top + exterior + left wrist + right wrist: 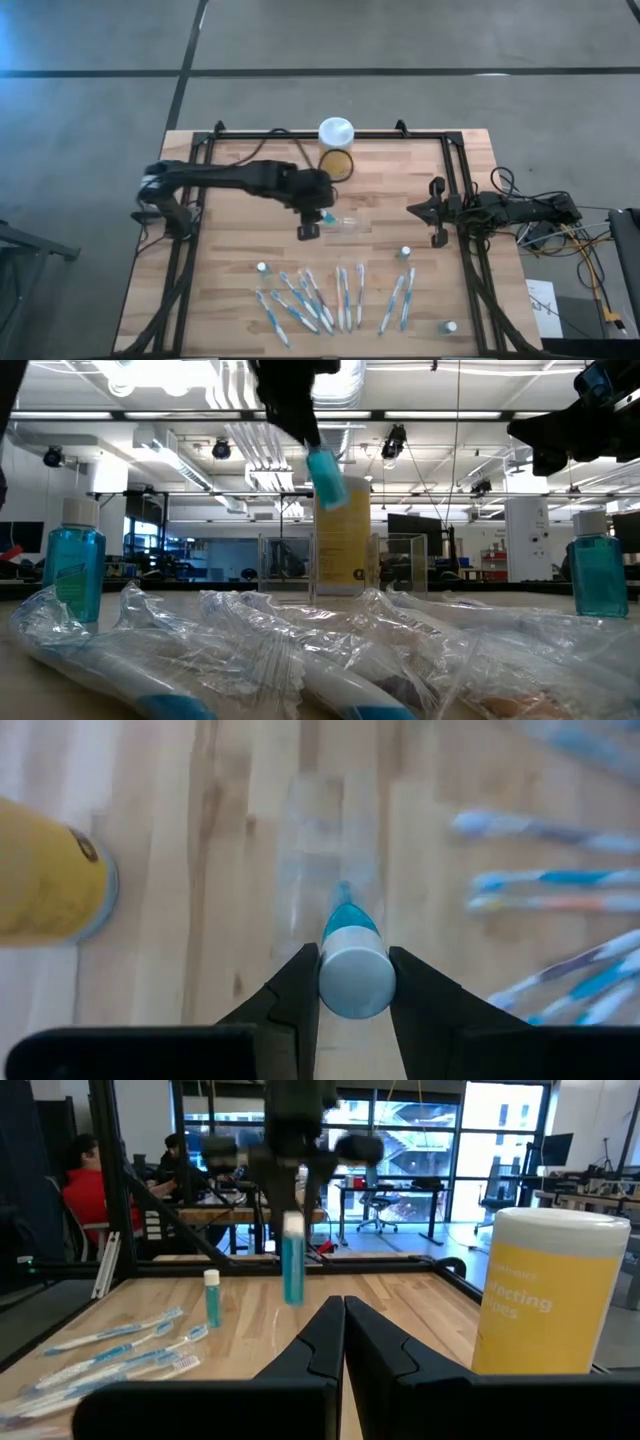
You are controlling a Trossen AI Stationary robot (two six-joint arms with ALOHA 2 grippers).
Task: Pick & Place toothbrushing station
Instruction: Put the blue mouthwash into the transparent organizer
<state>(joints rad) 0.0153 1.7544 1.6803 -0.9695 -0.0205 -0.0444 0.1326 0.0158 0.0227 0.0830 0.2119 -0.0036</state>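
My left gripper (308, 222) is shut on a tiny blue tube with a white cap (352, 960), held above the table's middle. The clear plastic holder (347, 223) stands on the table just below and beyond it; in the left wrist view the holder (325, 850) is faint. Several blue-and-white toothbrushes (330, 298) lie in clear wrappers along the near side. Other white-capped tubes (262, 268) (405, 253) (449, 326) stand upright among them. My right gripper (420, 210) is shut and empty at the table's right side. My left gripper pinches the tube at its white-capped end (356, 985) between its two fingers (296, 995). The fingers come from above, pointing down. The tube hangs below them, blue end down and slightly tilted (325, 475), clear of the table and over the holder.
A yellow jar with a white lid (336, 150) stands at the far middle, close behind the holder. A dark frame (455, 170) runs round the table's sides and far edge. People sit at desks beyond the table (85, 1190).
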